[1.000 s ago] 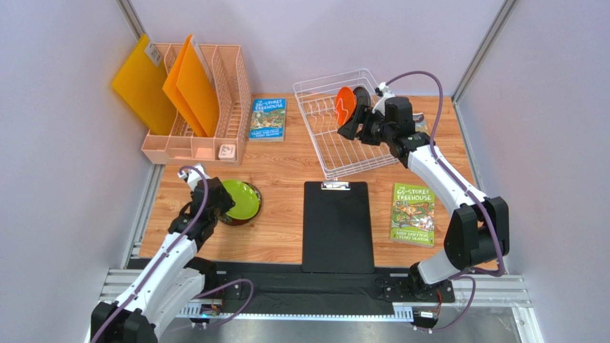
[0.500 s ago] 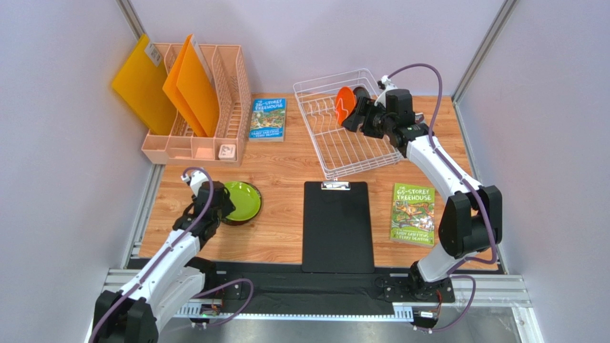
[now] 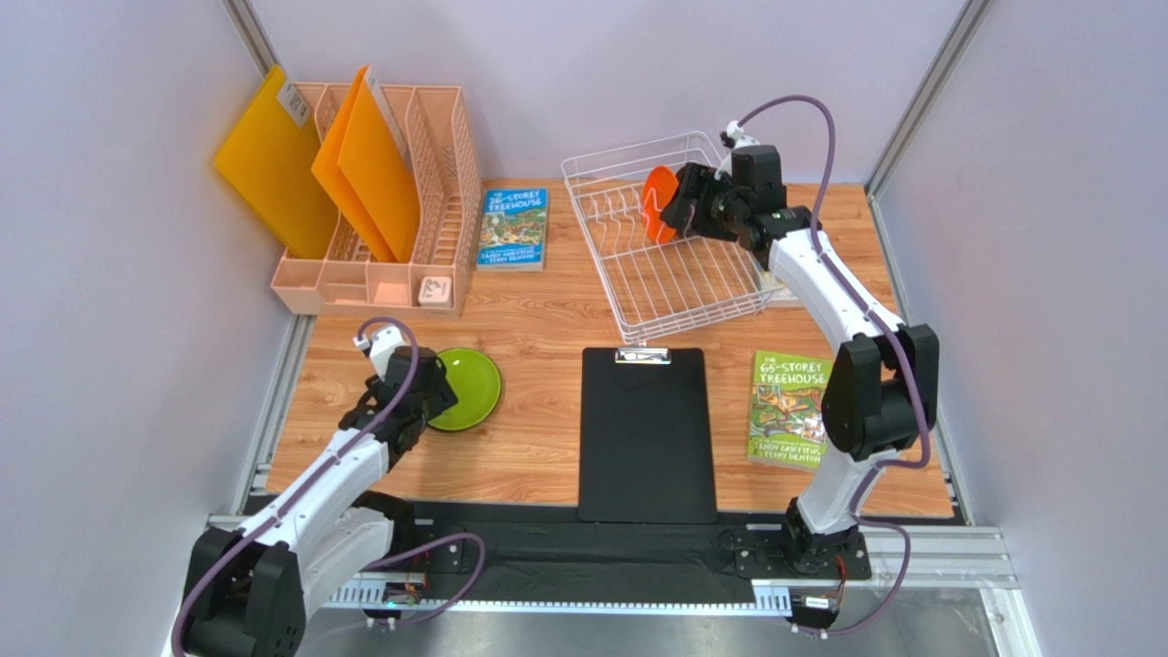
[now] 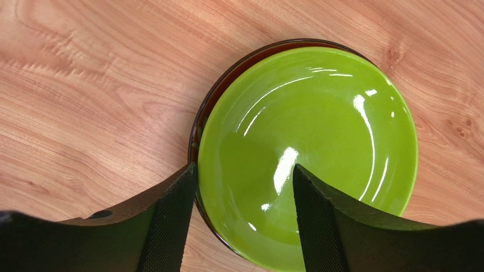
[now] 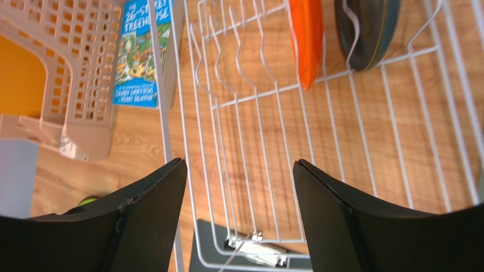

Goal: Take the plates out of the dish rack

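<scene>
Moved since a second ago: your right gripper [image 5: 236,164] has swung toward the far side of the dish rack [image 3: 645,294], off the face of the orange plate [image 5: 307,39]. The lime green plate [image 4: 309,141], tipped up then, now lies flat.
Your left gripper [image 4: 243,170]: the jaws are spread wide and grip nothing, poised over the near rim of the lime green plate.
Unloaded so far: you see the lime green plate nested on the dark red plate [image 4: 200,122], of which only a dark crescent of rim shows at its left. The pair rests on the bench [image 3: 549,329], left of the black clipboard [image 3: 646,433].
Your right gripper: the jaws stand wide apart and hold nothing, hanging above the wire floor of the dish rack.
Left in the rack: the orange plate and the dark grey-teal plate [image 5: 369,28] stand on edge side by side among the prongs at the far end. They are just beyond your right fingertips, which do not touch them.
Rack's place: it sits at the far right of the bench, beyond the clipboard's clip, with a blue-covered book [image 3: 513,227] to its left.
</scene>
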